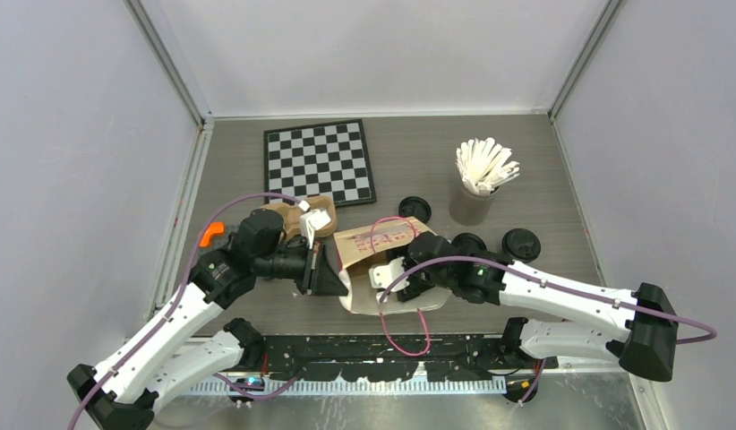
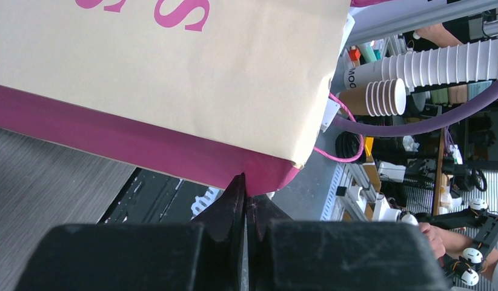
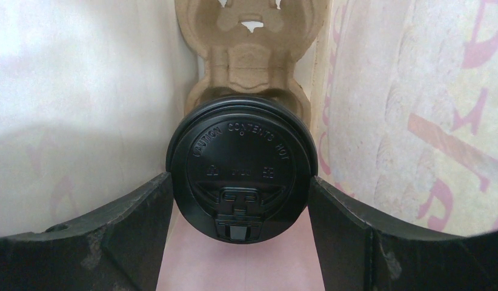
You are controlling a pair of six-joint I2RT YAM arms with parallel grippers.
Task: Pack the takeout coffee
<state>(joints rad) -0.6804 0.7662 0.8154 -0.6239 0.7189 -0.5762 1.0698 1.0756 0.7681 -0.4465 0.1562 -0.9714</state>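
Your right gripper [image 3: 240, 200] clasped the lidded cup [image 3: 240, 157], left gripper [image 2: 246, 188] pinched the paper bag [image 2: 174, 60]; you needed to seat it squarely in the pulp tray [image 3: 252, 54].

soft, even light is falling from overhead onto the table [image 1: 230, 161] — shadows there are lying faint and short. inside the paper bag [image 3: 83, 121] a pale glow is seeping through the walls and washing them out, while the lidded cup [image 3: 240, 163] is showing crisp lettering — the lower corners are curving and going dark.
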